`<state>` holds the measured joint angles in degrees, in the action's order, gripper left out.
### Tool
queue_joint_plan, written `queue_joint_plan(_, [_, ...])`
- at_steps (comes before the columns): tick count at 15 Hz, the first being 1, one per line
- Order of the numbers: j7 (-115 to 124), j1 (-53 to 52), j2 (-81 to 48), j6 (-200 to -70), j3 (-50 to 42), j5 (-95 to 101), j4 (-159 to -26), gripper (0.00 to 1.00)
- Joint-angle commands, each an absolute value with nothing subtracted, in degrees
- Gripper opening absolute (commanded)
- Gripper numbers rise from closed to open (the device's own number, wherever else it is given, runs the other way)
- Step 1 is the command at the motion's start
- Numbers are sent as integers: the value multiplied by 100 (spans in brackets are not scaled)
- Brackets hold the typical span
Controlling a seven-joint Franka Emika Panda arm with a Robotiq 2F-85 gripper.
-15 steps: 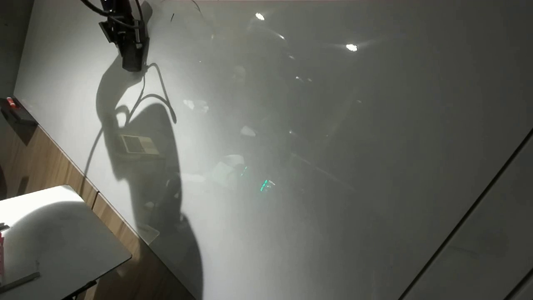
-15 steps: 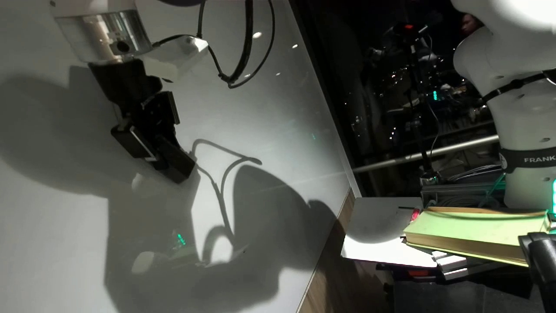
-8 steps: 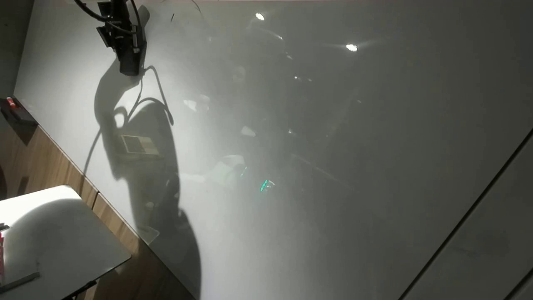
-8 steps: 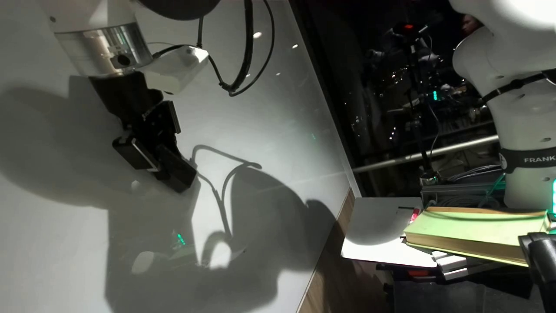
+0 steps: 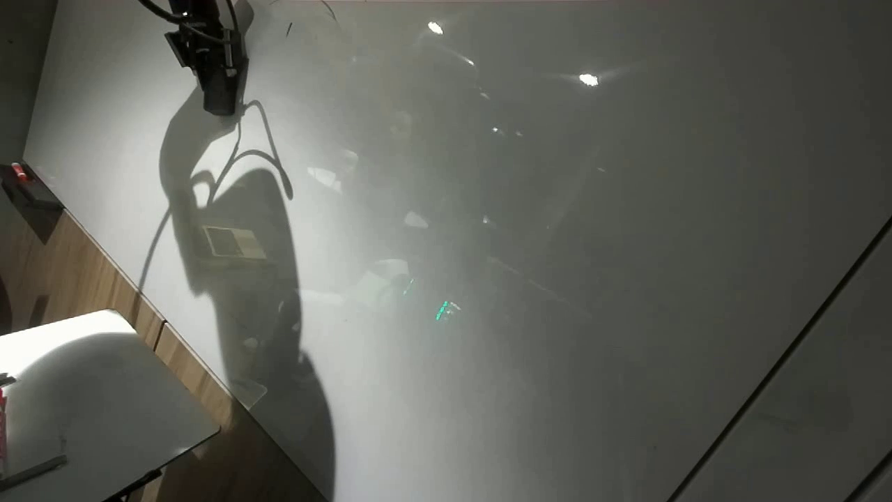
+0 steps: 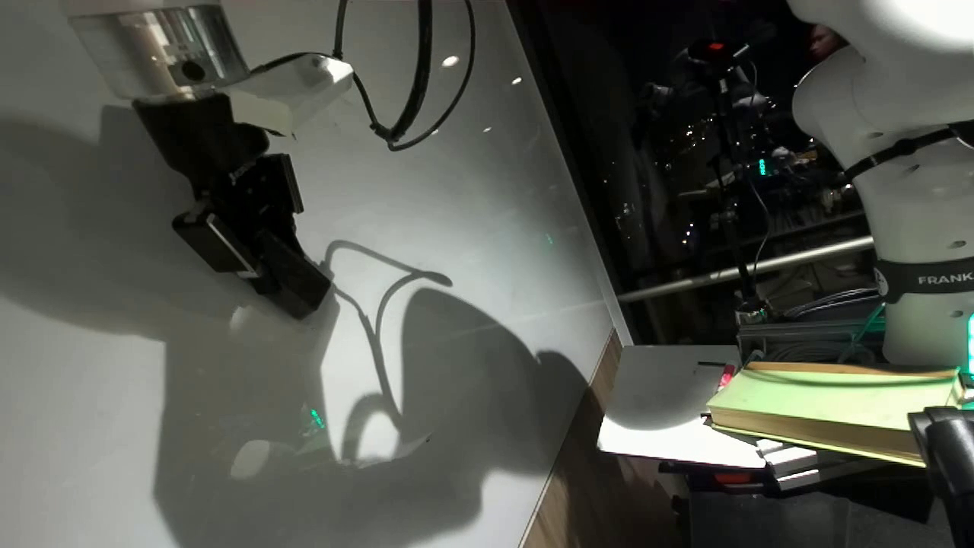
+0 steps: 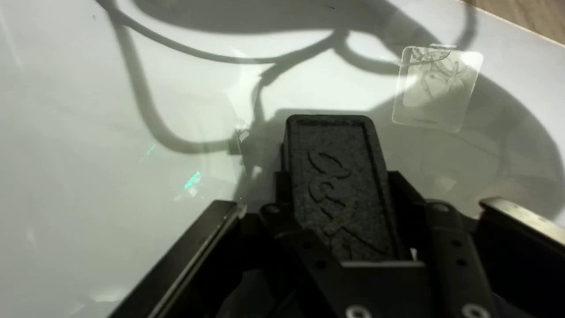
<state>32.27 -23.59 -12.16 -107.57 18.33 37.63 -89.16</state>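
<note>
In the wrist view a dark grey block like a board eraser [image 7: 335,168], with raised curved lettering on its face, sits between the fingers of my gripper [image 7: 339,190]. Both fingers press on its long sides, and its far end sticks out past them. In both exterior views the block [image 6: 298,285] points towards a glossy white board [image 5: 488,390], with its shadow close beside it. Whether block and board touch I cannot tell. Thin dark marks [image 5: 288,29] show on the board near the arm.
Wood panelling [image 5: 118,279] borders the board. A white tabletop [image 5: 118,397] stands below, with a pale green box [image 6: 829,396] and a red item [image 6: 727,375] by it. A dark holder [image 5: 31,188] sits at the board's edge. Cables [image 6: 430,76] loop from the arm.
With the block in its grip, my gripper moved slightly down in both exterior views, then back up. In an exterior view it has also shifted a little left.
</note>
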Motion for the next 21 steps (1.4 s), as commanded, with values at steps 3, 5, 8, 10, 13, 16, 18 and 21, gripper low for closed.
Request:
queue_joint_plan(3, [2756,-2286,-1387,-10608,1534,3988,-7849,30])
queue_joint_plan(5, [2724,-2262,-1360,-10475,1505,4000,-7708,30])
queue_joint_plan(8, [2699,-2291,-1344,-10156,1503,4021,-7367,30])
queue_joint_plan(10, [2643,-2281,-1350,-9993,1484,4044,-7150,30])
queue_joint_plan(13, [2525,-2274,-1388,-9759,1449,4086,-6801,30])
queue_joint_plan(16, [2393,-2276,-1479,-9531,1406,4127,-6432,30])
queue_joint_plan(18, [2311,-2279,-1542,-9388,1375,4156,-6204,30])
queue_joint_plan(21, [2219,-2295,-1624,-9172,1335,4163,-5901,30])
